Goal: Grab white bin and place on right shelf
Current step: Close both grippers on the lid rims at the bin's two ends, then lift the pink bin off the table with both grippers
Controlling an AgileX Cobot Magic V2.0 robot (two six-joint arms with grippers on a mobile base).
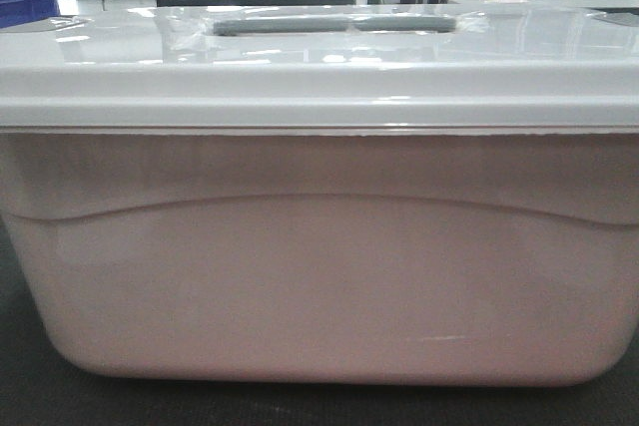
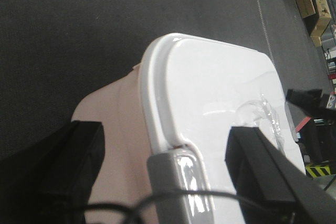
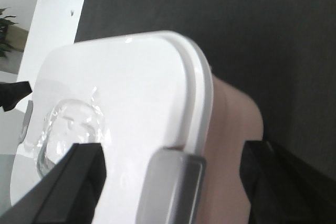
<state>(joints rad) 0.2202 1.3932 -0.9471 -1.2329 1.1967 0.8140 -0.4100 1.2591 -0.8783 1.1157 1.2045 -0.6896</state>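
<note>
Plastic fills the front view: the white bin (image 1: 319,286) sits square to the camera, its pinkish wall with the curved ridge running edge to edge, the glossy lid (image 1: 300,57) on top and the grey handle (image 1: 329,23) lying flat in its recess. Dark floor (image 1: 20,386) shows under the rounded corners, though I can't tell for sure whether the tub rests on it. A blue bin (image 1: 25,5) peeks in far behind, top left. Over to the wrists: the left gripper (image 2: 167,128) is at one end of the bin, jaws spread wide, one black finger (image 2: 58,166) alongside the tub wall, the other over the lid, a grey latch (image 2: 176,179) between them. The right gripper (image 3: 176,146) mirrors it at the opposite end, jaws likewise parted, straddling a second latch (image 3: 170,187).
</note>
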